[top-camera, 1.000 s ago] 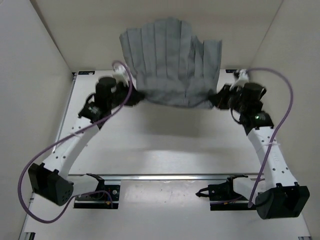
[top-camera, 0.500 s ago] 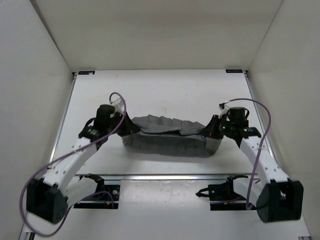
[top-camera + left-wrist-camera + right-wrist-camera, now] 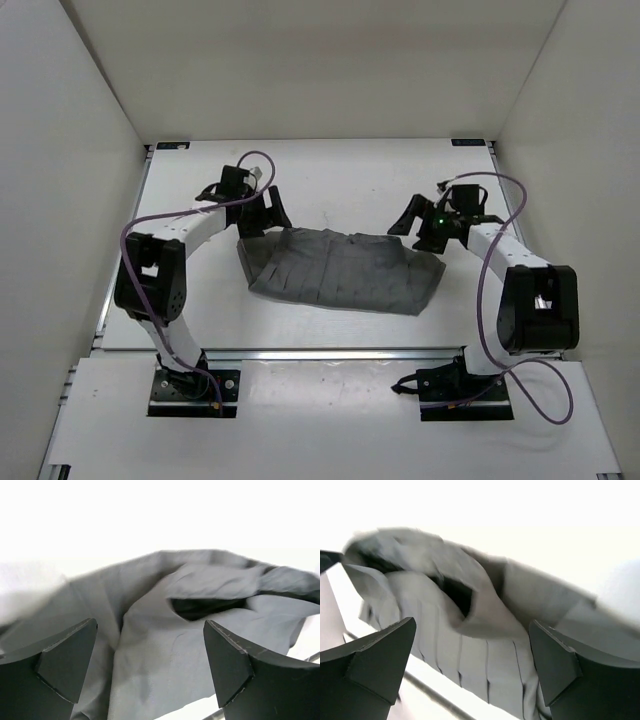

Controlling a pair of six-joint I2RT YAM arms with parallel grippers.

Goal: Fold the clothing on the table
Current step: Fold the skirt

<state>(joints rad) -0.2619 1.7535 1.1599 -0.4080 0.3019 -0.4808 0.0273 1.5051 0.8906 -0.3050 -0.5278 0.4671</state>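
the clothing (image 3: pixel 340 270) now lies on the surface (image 3: pixel 330 170), near its middle, as a broad grey band with the pleat creases running front to back. a second ago it was held up by its two lower corners and hung spread in the air. half a second ago it had been brought down and lay bunched between the arms. since then it has been released. the left tool (image 3: pixel 268 214) is seen spread wide just beside the cloth's left far corner, and the right tool (image 3: pixel 416 226) is likewise spread at the right far corner. nothing is pinched in either one. in both wrist views the fingers stand apart with the fabric lying loose beyond them, and a dark opening shows where one layer lifts off another.

a first lay-down, possibly a first fold, is judged to be done, since the band looks doubled over on itself. the right end is uneven and the upper layer is rumpled, so some smoothing may be needed. a further fold across the length is likely still to be made.
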